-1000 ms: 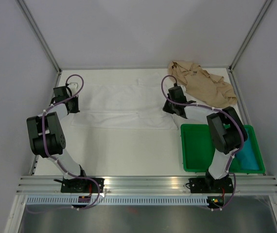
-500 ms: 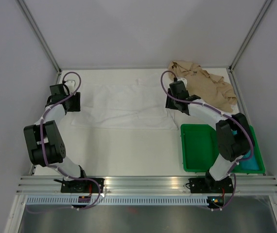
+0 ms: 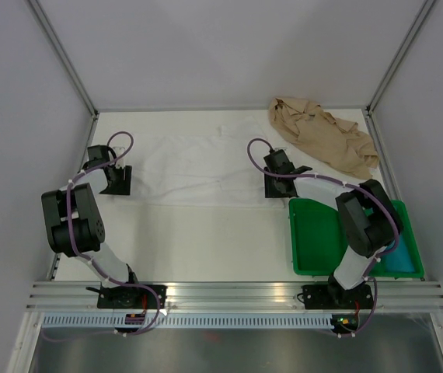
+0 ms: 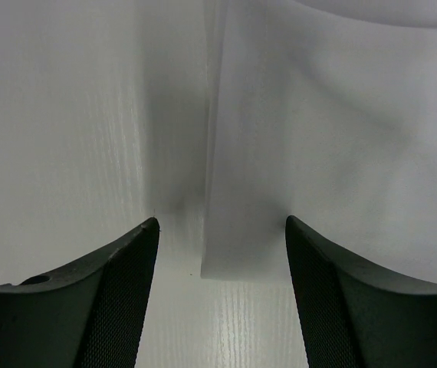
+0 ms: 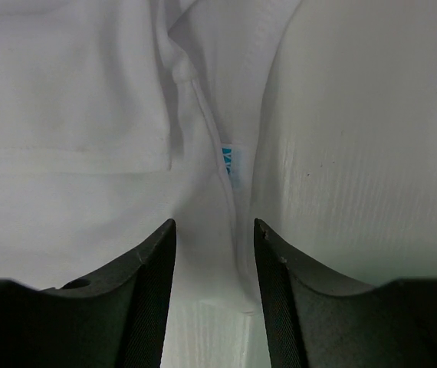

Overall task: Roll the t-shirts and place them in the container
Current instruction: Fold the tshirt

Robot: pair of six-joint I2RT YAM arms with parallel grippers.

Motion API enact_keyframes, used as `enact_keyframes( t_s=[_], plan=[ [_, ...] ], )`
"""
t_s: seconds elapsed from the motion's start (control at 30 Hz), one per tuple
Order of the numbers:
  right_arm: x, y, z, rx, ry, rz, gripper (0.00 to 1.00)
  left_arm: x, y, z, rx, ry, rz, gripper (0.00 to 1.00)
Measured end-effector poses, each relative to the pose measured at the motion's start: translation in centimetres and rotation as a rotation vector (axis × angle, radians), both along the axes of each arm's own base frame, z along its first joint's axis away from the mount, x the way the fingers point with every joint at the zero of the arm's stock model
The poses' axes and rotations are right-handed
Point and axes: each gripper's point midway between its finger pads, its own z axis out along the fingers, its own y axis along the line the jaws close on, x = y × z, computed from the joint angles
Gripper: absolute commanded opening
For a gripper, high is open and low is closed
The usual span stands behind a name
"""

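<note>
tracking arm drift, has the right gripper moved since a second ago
Yes. The right gripper has shifted toward the table's near edge, ending closer to the far left corner of the green tray.

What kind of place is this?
Probably a robotics lab test cell: a pair of robot arms bolted to a white table, plain walls closing it in, and a white shirt laid out.
</note>
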Motion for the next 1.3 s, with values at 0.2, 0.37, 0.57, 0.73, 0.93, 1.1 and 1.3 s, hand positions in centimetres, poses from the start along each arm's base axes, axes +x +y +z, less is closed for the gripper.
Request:
enact_keyframes(
  t_s=[0.2,0.37,0.57,0.73,0.93,1.1,1.3],
  plan=[
    [-0.2,0.2,-1.4,0.002,0.024,0.019,0.32,0.3,-0.4,-0.2,-0.03,-0.005,-0.009,0.43],
    [-0.1,1.1,-1.4,0.04,0.012,0.037,0.06,0.4,-1.2,-0.3,-0.073,-0.012,-0.028,0.02],
    [-0.6,1.2,-1.4,0.06,0.021,0.048,0.0,-0.3,-0.5,-0.1,-0.093,-0.017,-0.009,0.02],
    [-3.5,1.2,-1.3,0.059,0.057,0.083,0.0,-4.1,0.9,0.9,-0.088,-0.013,0.02,0.02],
    [-8.4,2.0,-1.2,0.053,0.098,0.143,0.0,-9.0,0.1,1.6,-0.035,0.005,-0.042,0.02],
    [-13.0,1.6,-1.6,0.071,0.128,0.15,0.0,-13.1,0.4,0.8,0.007,0.07,-0.058,0.02],
    [-16.2,1.7,-1.3,0.116,0.136,0.139,0.31,-16.7,0.5,0.0,0.017,0.156,-0.085,0.48]
  ],
)
